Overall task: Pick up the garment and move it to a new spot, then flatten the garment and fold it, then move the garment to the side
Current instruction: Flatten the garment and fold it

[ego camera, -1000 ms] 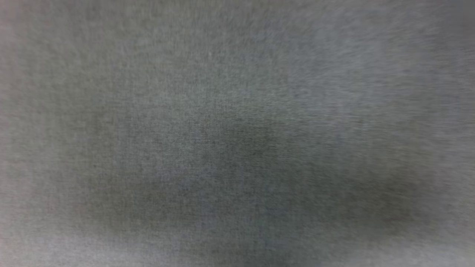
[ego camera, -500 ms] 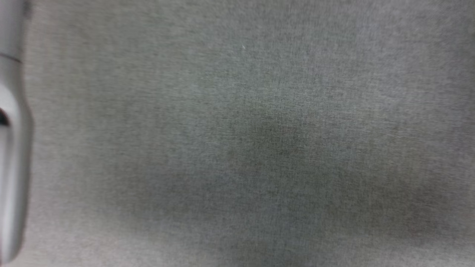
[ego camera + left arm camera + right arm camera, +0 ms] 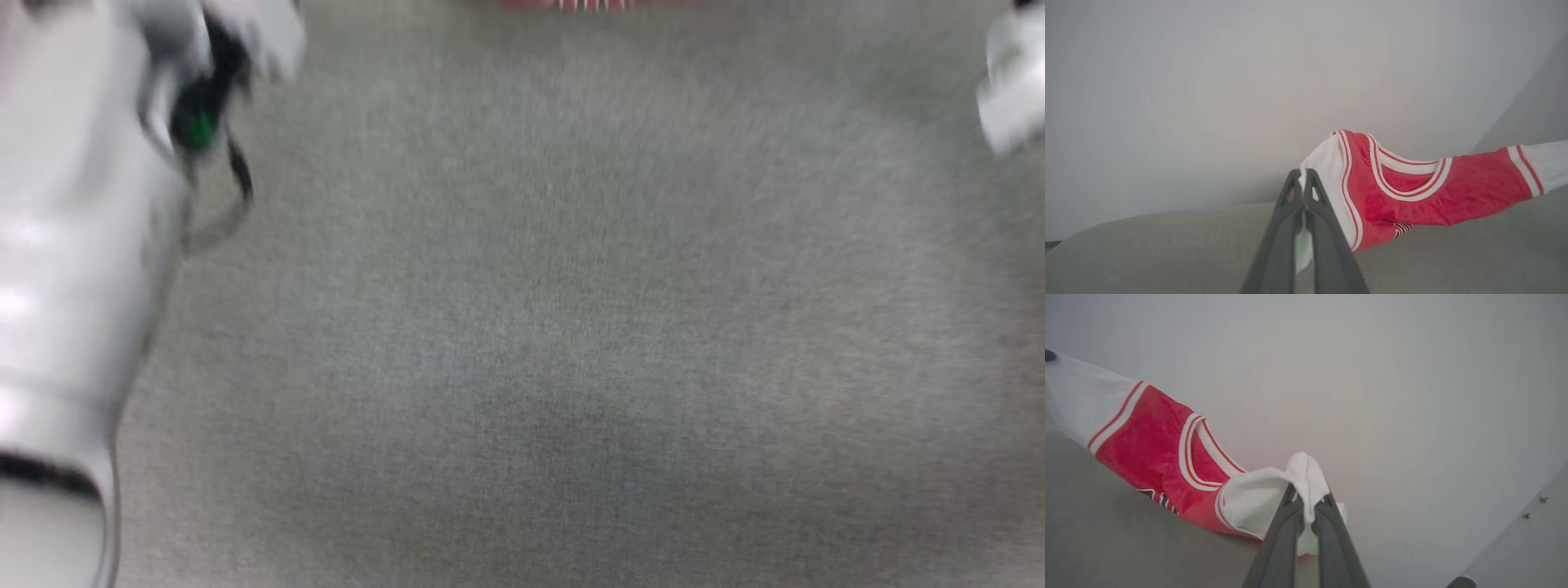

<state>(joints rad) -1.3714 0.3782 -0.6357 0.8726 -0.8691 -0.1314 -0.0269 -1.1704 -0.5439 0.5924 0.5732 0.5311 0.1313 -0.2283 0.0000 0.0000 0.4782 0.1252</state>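
Our left jaws are pressed together on the edge of one white sleeve of the garment (image 3: 1392, 196), and a little white cloth pokes out between them near the tips. Our right jaws pinch the other white sleeve, and a bunch of that cloth puffs up over their tips. So the garment (image 3: 1151, 437) is stretched from one pair of jaws to the other, over a grey cloth surface (image 3: 1167, 245), with a plain pale wall (image 3: 1208, 81) behind it. Its lower part goes down to the grey surface, and we cannot tell if it rests there. The garment is a red shirt with short white sleeves. Red and white stripes run around the neck hole and along the seams where the sleeves meet the red part. The neck hole sags in the middle between our two grips. Some black marks with white edges peek out at the bottom of the red part, but too little of them shows for us to read. The head view is very blurry. There we see a thin red and white strip of the garment (image 3: 571, 3) at the top edge, our pale left arm (image 3: 73, 245) on the left, and a bit of our right arm (image 3: 1012, 90) in the top right corner.
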